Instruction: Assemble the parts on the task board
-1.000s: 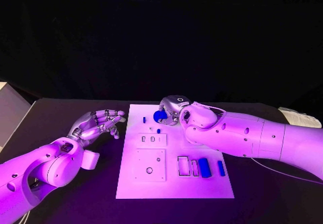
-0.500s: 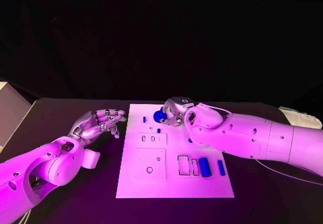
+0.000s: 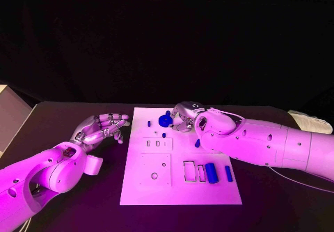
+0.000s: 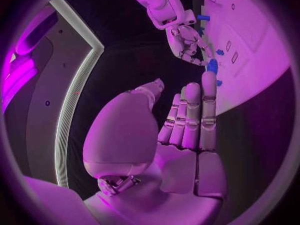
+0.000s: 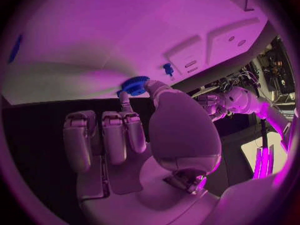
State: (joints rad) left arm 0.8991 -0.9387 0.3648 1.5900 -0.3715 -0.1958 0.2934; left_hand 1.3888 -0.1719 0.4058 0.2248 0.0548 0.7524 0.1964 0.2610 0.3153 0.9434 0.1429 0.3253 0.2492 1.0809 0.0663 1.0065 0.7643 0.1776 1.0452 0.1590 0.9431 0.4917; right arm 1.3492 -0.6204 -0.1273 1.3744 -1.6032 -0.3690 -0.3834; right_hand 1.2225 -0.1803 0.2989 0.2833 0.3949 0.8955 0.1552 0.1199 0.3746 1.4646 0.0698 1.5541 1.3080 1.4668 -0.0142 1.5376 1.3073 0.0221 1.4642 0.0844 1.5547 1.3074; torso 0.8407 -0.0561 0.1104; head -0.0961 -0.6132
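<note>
Blue gear, toothed at its rim, lies on the far end of the task board, the fingertips of the right hand drawing away from it; against a second ago, that hand has edged slightly farther along the board. Beside the board's far-left edge, the left hand hovers unchanged, fingers apart, holding nothing.

no legible text, labels, numbers or brand marks anywhere
</note>
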